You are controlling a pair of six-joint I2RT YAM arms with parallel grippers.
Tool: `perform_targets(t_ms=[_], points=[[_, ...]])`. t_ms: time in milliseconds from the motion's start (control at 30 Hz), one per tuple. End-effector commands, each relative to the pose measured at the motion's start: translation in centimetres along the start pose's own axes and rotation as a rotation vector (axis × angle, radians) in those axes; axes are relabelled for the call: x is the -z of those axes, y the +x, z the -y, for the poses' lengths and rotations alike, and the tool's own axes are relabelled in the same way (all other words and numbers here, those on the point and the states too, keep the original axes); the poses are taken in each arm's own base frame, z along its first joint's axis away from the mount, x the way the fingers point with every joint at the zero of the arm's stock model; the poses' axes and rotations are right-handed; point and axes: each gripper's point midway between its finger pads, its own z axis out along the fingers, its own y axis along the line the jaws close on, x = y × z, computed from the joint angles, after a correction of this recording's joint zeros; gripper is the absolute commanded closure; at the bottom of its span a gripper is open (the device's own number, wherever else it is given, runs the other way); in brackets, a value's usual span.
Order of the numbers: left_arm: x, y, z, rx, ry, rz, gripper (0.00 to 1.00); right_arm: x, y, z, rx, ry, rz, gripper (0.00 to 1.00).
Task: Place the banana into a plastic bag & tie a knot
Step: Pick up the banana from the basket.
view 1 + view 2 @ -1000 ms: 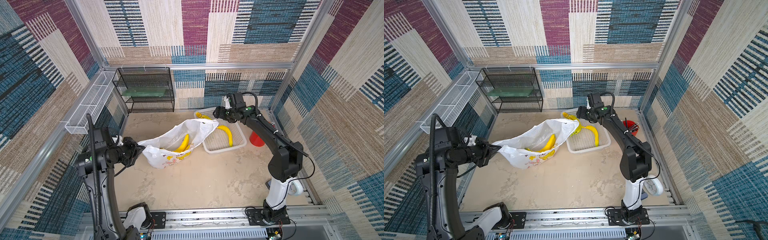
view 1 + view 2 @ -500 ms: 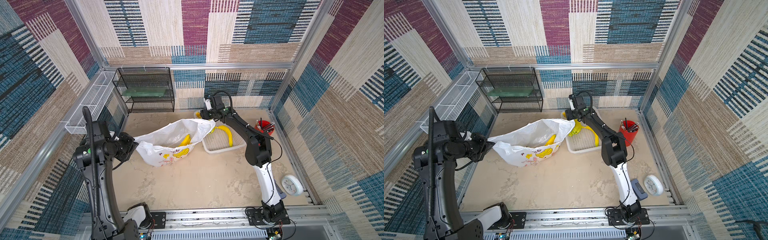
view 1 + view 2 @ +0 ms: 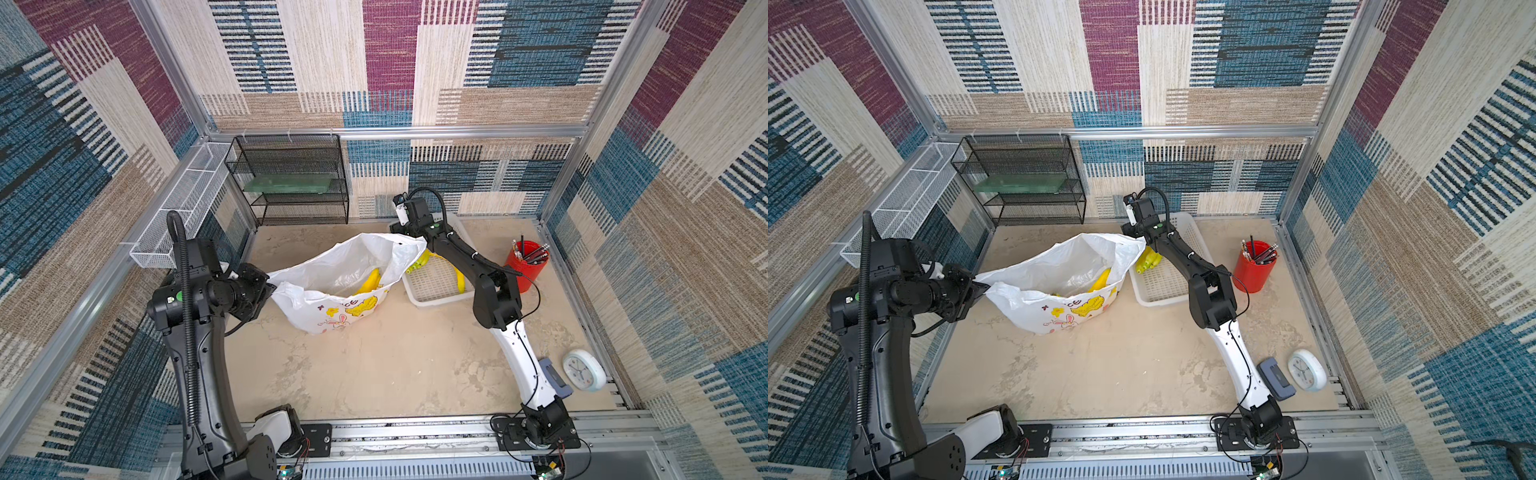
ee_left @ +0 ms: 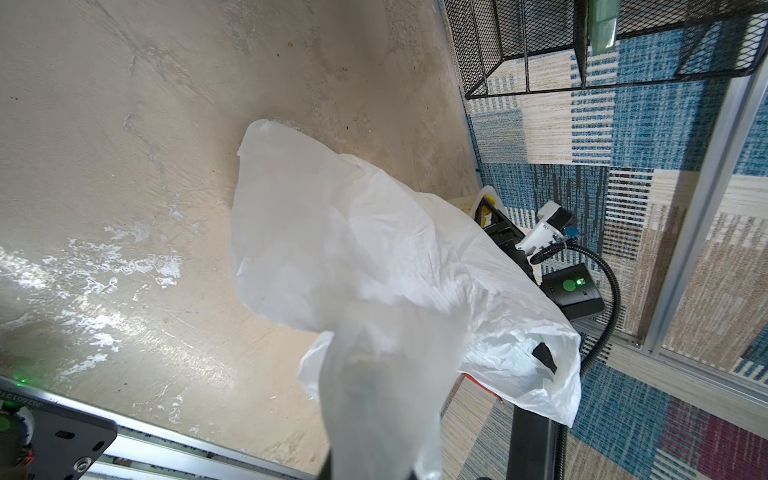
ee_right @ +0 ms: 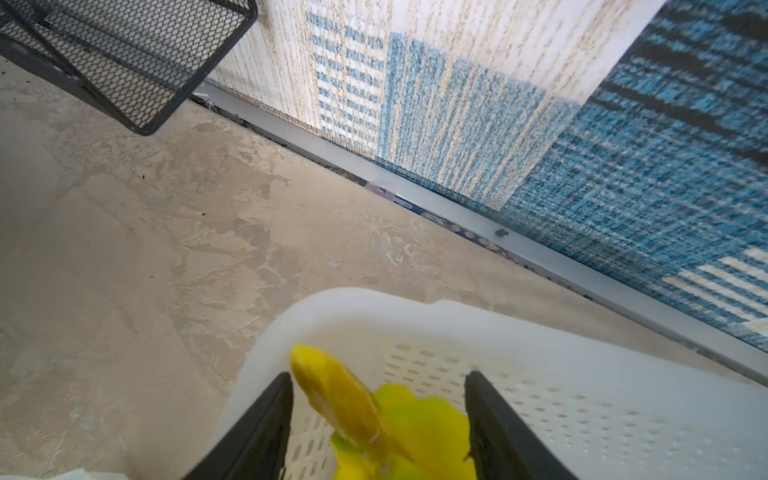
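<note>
L gripper [image 3: 978, 289] is clamped on one end of the plastic bag [image 3: 1059, 266], pinching a bunched strip of the white film (in the left wrist view that strip runs straight at the camera and hides the fingers). The bag sits on the table [image 3: 374, 365] btw the two arms, mouth gaping upward, cartoon-print side twd the front rail, handles not yet tied. One banana [image 3: 371, 281] lies inside, seen thru the open mouth in both top views. The bag's far end rises to the wrist behind the R gripper [image 5: 378, 374]; can't tell if it's caught on anything there. That gripper's jaws stand well apart w/ nothing pinched btw them. It hangs over a corner of the white basket [image 5: 582, 374], w/ a yellow-green banana bunch [image 5: 419, 432] just beyond its fingers [image 5: 266, 419]. The basket is just beside the bag. A red cup [image 3: 524, 270] of pencils stands beside the basket, and a white clock [image 3: 584, 370] lies near the front R corner.
</note>
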Motion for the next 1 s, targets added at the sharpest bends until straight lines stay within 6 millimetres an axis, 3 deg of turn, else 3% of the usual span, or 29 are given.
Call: perform_targets(t_ms=[0,67,133,167,267,500,667,800,867,967], points=[[0.0,-0.1,0.1,-0.006,0.007,0.005,1.00,0.0,-1.6,0.3,-0.032,-0.010,0.059,0.43],[-0.1,-0.1,0.1,-0.004,0.009,0.001,1.00,-0.2,-1.5,0.3,-0.034,-0.012,0.058,0.53],[-0.1,0.0,0.2,-0.004,0.011,-0.003,1.00,0.0,-1.6,0.3,-0.050,-0.017,0.056,0.75],[0.0,0.0,0.2,-0.006,0.013,-0.001,1.00,0.2,-1.7,0.5,-0.054,-0.013,0.055,0.80],[0.0,0.1,0.2,-0.006,0.016,-0.005,1.00,2.0,-3.4,1.2,-0.092,0.022,0.076,1.00],[-0.1,0.5,0.2,-0.005,0.024,-0.019,1.00,10.3,-8.7,6.6,-0.232,0.165,0.195,1.00],[-0.2,0.6,0.1,-0.005,0.023,-0.024,1.00,16.2,-11.5,7.8,-0.264,0.167,0.287,1.00],[-0.1,0.6,-0.1,-0.010,0.019,-0.016,1.00,22.3,-14.5,4.9,-0.206,0.084,0.432,1.00],[0.0,0.5,-0.2,-0.016,0.013,-0.007,1.00,26.4,-16.4,2.0,-0.173,-0.011,0.545,1.00],[0.0,0.5,-0.4,-0.019,0.007,-0.001,1.00,32.5,-18.3,-4.0,-0.091,-0.177,0.692,1.00]])
